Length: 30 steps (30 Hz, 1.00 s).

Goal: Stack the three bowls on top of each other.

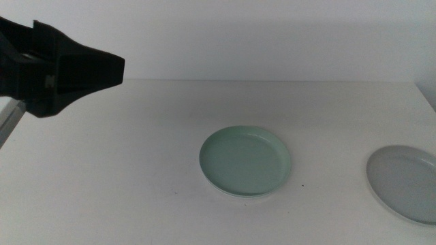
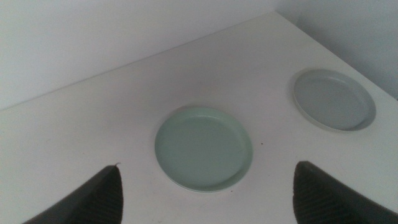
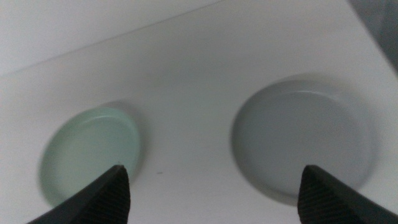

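Nothing is stacked yet — the mint green bowl [image 1: 245,161] sits mid-table with the grey bowl [image 1: 406,182] well apart to its right, no white bowl visible, and the left gripper [image 1: 88,71] and right gripper [image 3: 214,193] wait spread and empty, so a rim grasp comes next.

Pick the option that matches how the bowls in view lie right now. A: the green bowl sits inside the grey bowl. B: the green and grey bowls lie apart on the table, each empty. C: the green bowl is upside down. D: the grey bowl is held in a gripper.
B: the green bowl and the grey bowl rest separately on the white table, rims up, nothing inside.
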Available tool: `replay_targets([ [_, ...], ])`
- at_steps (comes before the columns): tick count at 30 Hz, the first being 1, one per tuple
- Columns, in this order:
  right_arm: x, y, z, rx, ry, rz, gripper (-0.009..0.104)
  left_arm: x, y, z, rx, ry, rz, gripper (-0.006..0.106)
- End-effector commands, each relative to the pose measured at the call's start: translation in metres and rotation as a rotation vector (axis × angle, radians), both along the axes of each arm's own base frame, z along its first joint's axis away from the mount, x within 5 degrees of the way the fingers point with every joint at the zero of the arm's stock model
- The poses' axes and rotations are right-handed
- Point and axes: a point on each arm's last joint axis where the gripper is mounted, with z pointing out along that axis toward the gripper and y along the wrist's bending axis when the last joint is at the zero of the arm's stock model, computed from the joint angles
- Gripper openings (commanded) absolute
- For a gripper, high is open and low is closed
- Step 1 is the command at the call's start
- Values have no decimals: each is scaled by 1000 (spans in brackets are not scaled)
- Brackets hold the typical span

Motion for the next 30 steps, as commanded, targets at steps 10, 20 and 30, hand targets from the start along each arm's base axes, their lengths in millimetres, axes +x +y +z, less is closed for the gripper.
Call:
replay_targets([
  [10,26,8,17,31,163,128,93,0,1,2,-13,-10,10,94],
  [20,97,-27,-22,-59,418,10,93,-1,1,2,-12,-9,9,94],
  [30,152,-102,-44,-15,486,-181,93,-1,1,2,-12,-9,9,94],
])
